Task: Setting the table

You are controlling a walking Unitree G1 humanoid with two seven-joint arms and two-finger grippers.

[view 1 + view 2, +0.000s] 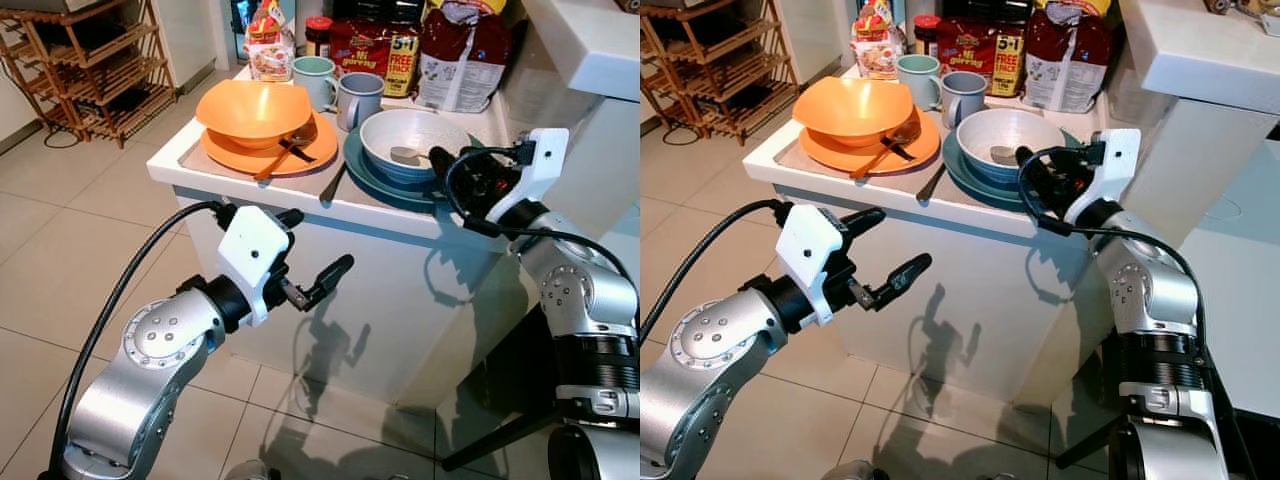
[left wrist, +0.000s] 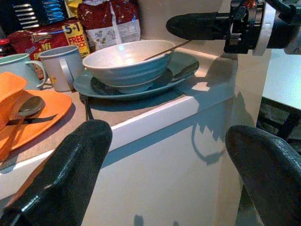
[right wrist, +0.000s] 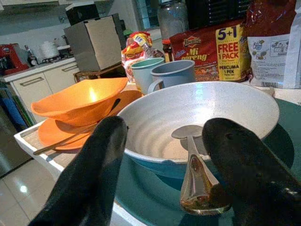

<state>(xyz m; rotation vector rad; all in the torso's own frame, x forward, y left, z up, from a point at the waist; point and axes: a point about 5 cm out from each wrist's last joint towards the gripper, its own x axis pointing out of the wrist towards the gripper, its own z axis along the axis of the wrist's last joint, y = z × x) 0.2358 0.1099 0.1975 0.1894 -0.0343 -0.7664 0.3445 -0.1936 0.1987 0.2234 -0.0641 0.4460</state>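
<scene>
On the white table (image 1: 250, 192) an orange bowl (image 1: 253, 110) sits on an orange plate (image 1: 225, 152) with a spoon (image 1: 290, 140) beside it. To its right a pale blue bowl (image 1: 425, 128) stands on a teal plate (image 1: 362, 168), and a spoon (image 3: 190, 141) lies in it with the handle over the near rim. My right gripper (image 3: 164, 155) hovers open at that rim, one finger on each side of the spoon handle, holding nothing. Higher than the table top, my left gripper (image 1: 318, 242) is open and empty in front of the table's edge. A dark utensil (image 1: 333, 185) lies between the plates.
A teal mug (image 1: 315, 78) and a grey-blue mug (image 1: 358, 98) stand behind the plates, with food packs (image 1: 375, 50) along the back. A wooden rack (image 1: 95, 60) is at far left and a white counter (image 1: 590, 40) at right. Tiled floor surrounds the table.
</scene>
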